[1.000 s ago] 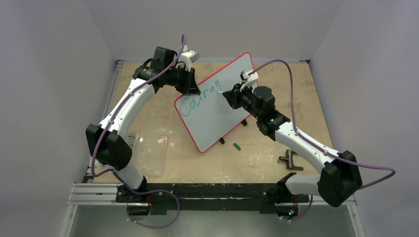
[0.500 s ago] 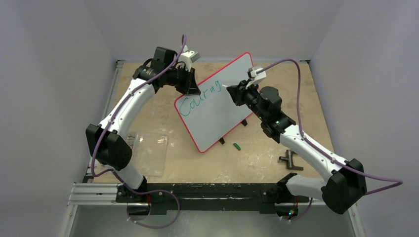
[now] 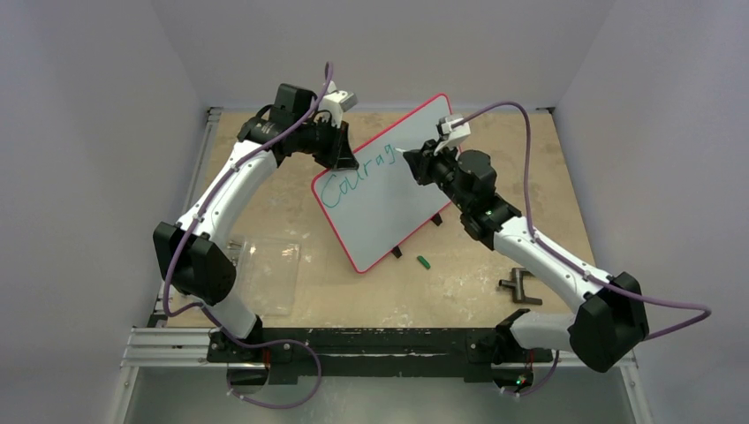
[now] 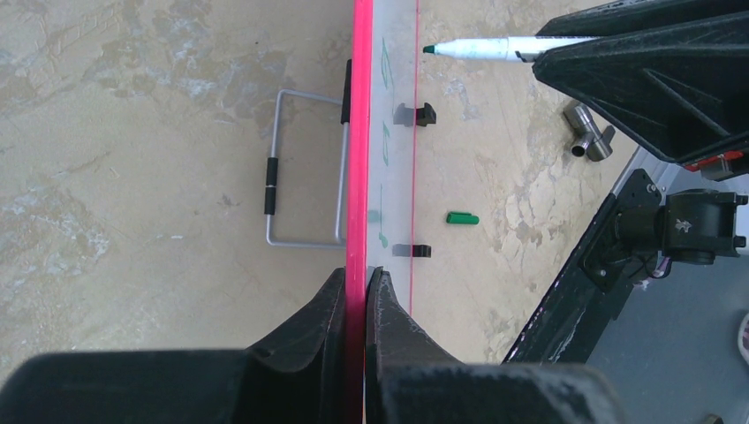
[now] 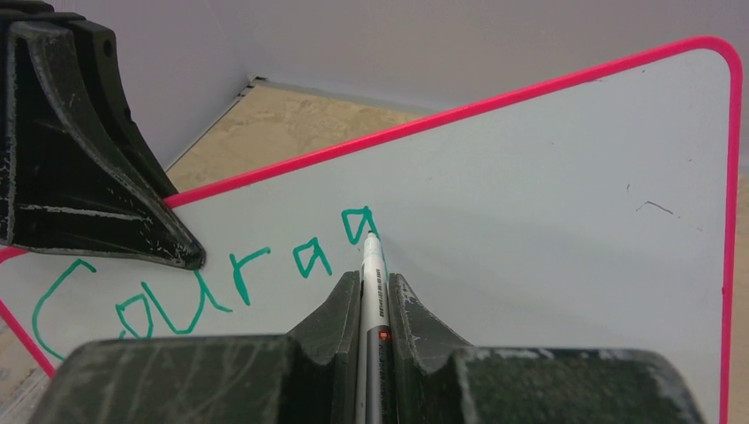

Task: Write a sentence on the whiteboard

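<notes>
Left arm reaches forward with the elbow bent; left gripper [image 4: 360, 274] is closed tight on the red rim of the whiteboard [image 3: 389, 208], holding it tilted up. Right arm extends forward-left across the table; right gripper [image 5: 365, 278] is clamped on a marker [image 5: 372, 296] that points ahead. The tip sits just ahead of the fingers at the "g" of the sentence [image 5: 208, 305], which reads "Courag". Can't tell if the tip is touching.

One whiteboard [image 3: 389, 212], six teal letters [image 3: 357, 176] on it. Two pincers: left pincer [image 4: 363, 277], right pincer [image 5: 370, 281]. One marker [image 4: 495, 48]. On the tabletop [image 3: 548, 177]: one green cap [image 3: 423, 261] and one metal fitting [image 3: 518, 289] near right, one clear plastic sheet [image 3: 269, 274] near left.
</notes>
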`<state>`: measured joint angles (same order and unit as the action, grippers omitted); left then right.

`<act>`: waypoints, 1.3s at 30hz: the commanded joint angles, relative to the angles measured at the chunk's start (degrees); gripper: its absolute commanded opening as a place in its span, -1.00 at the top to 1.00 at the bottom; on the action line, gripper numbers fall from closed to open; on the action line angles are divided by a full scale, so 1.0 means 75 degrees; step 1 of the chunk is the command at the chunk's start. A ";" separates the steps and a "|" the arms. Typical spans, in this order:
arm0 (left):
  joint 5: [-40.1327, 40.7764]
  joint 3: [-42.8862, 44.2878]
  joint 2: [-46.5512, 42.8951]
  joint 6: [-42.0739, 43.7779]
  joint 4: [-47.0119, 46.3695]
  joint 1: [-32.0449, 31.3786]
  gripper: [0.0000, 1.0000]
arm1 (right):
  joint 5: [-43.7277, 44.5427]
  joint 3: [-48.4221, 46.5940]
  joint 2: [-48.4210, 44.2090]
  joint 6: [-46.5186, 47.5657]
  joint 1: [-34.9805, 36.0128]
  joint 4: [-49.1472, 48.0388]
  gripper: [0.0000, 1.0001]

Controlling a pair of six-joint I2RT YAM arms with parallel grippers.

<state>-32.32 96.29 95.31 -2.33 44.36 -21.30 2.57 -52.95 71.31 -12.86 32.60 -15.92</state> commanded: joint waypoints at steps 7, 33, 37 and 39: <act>0.1544 -0.0134 -0.0253 0.0756 0.0232 0.0063 1.00 | 0.0296 -0.0651 0.0502 0.0238 -0.0027 -0.0535 1.00; 0.1394 -0.0106 -0.0216 0.0656 0.0226 0.0051 1.00 | 0.0288 -0.1059 0.0915 0.0529 -0.0077 -0.0300 1.00; 0.1386 -0.0101 -0.0215 0.0647 0.0226 0.0051 1.00 | 0.0086 -0.1048 0.1005 0.0585 -0.0081 -0.0270 1.00; 0.1388 -0.0090 -0.0217 0.0650 0.0225 0.0051 1.00 | -0.0023 -0.1016 0.1037 0.0594 -0.0076 -0.0268 1.00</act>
<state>-31.90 95.88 94.80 -2.44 44.34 -21.41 5.21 -58.54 78.02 -9.32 32.05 -17.43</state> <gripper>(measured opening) 0.052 0.088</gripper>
